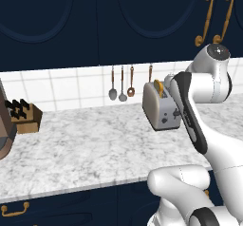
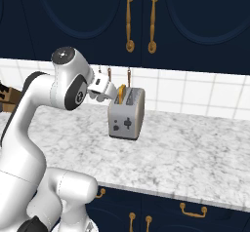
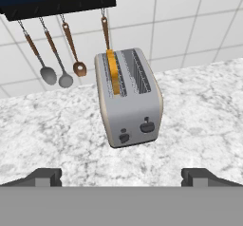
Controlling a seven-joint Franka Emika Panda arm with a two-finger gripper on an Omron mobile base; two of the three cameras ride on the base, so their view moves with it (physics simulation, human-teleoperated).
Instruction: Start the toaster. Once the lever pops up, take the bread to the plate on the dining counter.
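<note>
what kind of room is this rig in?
A kitchen, rendered: a marble counter against a white tiled wall, a toaster with bread in a slot, hanging utensils, navy cabinets with gold handles.

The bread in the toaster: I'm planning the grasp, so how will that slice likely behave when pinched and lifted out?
The bread stands upright in one slot of the toaster, thin edge up, so it is probably stiff and light. A hard pinch might crush it. Its top sticks out of the slot, so the open gripper should lift straight up.
</note>
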